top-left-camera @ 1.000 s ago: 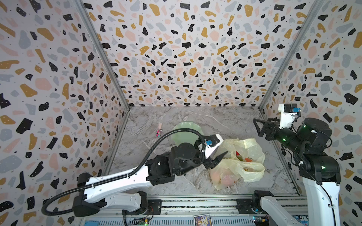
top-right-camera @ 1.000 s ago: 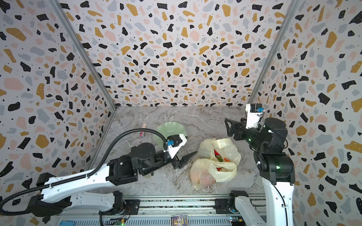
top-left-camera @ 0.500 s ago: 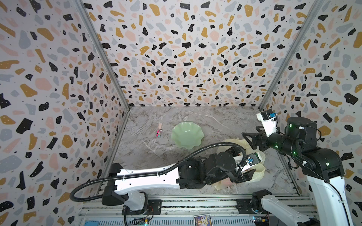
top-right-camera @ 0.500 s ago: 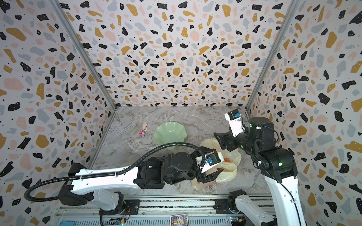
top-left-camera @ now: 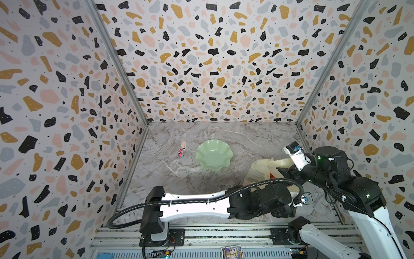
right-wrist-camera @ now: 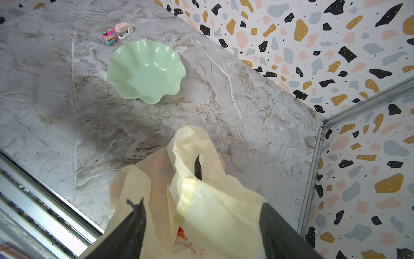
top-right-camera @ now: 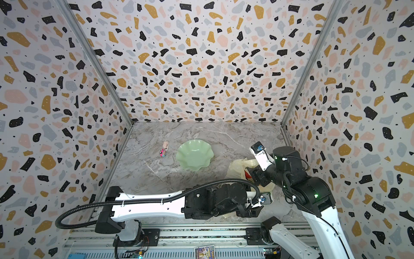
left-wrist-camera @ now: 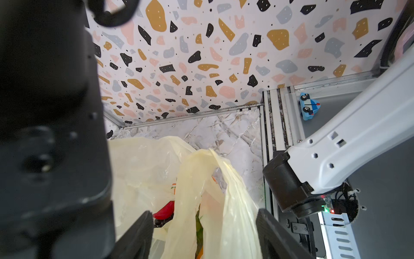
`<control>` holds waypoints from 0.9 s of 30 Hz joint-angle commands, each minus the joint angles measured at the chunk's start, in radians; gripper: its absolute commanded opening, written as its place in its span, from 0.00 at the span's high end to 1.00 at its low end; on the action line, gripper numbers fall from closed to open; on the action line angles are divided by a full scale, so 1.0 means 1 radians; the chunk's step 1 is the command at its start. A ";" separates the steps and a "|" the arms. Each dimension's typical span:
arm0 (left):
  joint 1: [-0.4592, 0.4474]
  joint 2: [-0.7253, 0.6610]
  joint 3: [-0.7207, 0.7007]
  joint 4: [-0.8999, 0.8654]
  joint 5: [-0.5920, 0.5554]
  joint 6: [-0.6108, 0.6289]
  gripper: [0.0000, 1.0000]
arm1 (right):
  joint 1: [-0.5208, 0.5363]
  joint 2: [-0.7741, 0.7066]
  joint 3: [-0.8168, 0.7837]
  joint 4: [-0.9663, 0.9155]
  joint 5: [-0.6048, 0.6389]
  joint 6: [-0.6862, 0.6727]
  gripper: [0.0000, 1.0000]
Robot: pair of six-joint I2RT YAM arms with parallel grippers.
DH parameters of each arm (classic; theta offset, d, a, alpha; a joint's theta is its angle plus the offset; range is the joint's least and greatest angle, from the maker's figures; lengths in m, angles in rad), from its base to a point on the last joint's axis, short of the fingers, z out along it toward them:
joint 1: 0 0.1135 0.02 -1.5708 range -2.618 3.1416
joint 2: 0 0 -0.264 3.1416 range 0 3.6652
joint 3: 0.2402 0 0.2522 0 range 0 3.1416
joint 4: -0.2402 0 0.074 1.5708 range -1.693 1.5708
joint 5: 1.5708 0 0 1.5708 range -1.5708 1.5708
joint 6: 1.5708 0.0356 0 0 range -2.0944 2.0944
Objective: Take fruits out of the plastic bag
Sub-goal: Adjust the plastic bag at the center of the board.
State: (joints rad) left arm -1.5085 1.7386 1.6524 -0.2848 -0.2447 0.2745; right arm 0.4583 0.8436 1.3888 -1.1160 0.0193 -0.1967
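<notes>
Here we find the plastic bag slumped at the near right of the table, with red and green fruits inside it. Our left gripper and right gripper each straddle its crumpled handles, fingers spread wide, loose plastic lying between them.

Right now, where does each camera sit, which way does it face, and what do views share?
Top views: high over the front rail, looking down inward; left arm and right arm show.
Left wrist: low at the plastic bag, facing the right-hand wall; own jaws spread round a handle, right arm beyond.
Right wrist: above the bag, facing the green plate; own jaws spread.
Shared: the bag, in all.
</notes>
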 commanded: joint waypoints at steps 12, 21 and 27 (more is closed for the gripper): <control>-0.005 -0.011 -0.066 0.145 -0.270 0.008 0.82 | 0.011 0.050 -0.021 0.019 0.064 0.026 0.84; 0.019 -0.070 -0.183 0.355 -0.559 0.038 1.00 | -0.019 0.082 0.014 0.160 0.204 0.114 1.00; 0.145 -0.058 -0.127 0.363 -0.535 -0.075 1.00 | -0.207 0.153 0.029 0.304 0.090 0.150 1.00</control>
State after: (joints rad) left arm -1.4361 1.7092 1.4826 0.0032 -0.7437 0.2668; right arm 0.3191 0.9768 1.3830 -0.9195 0.1528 -0.0883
